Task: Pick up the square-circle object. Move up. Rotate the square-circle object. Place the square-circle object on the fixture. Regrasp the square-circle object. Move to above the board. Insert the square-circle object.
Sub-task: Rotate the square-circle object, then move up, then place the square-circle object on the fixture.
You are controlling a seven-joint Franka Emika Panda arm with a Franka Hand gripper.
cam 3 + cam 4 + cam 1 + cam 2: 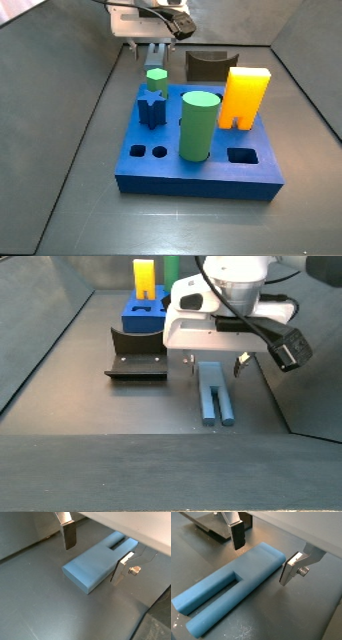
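Gripper (261,559) sits low over the peg (231,594), fingers spread wide and holding nothing. In both wrist views the two silver plates straddle the peg's solid end, one finger (69,534) on each side with a clear gap to the pale blue surface (no contact that I can see). The peg lies flat on the grey floor; its far half is split by a long slot into two prongs. In a side view the peg (215,396) lies lengthwise under the gripper (214,362), with the fixture (135,356) just beside it, apart. Board (201,165) stands further back, carrying the green cylinder (198,125), orange-yellow block (243,96), dark-blue star peg (151,107) and small green hex peg (156,77).
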